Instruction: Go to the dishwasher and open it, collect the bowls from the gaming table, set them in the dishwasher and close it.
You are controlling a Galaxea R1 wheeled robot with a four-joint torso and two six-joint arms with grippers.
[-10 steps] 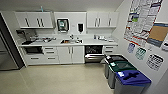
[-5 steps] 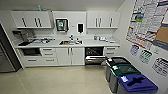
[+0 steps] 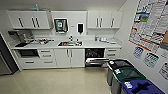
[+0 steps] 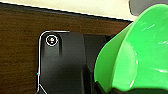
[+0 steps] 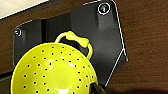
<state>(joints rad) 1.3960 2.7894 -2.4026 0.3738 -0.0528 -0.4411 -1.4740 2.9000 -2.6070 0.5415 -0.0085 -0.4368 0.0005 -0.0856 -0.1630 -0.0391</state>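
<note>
The dishwasher sits under the counter, right of the sink cupboard. Its steel door is folded down and the dark racked inside shows. In the left wrist view a green bowl looms large and tilted, with my left gripper shut on its lower rim. In the right wrist view a yellow perforated bowl with a loop handle hangs over the robot's dark plate, with my right gripper shut on its edge.
Three bins stand along the right wall near the dishwasher door: black, green-lidded and blue. A steel fridge stands at the far left, with a small black oven beside it. Beige floor stretches before the cabinets.
The whole head picture has shifted slightly, so the camera moved. Nothing in the kitchen has moved and the dishwasher door stays down.
</note>
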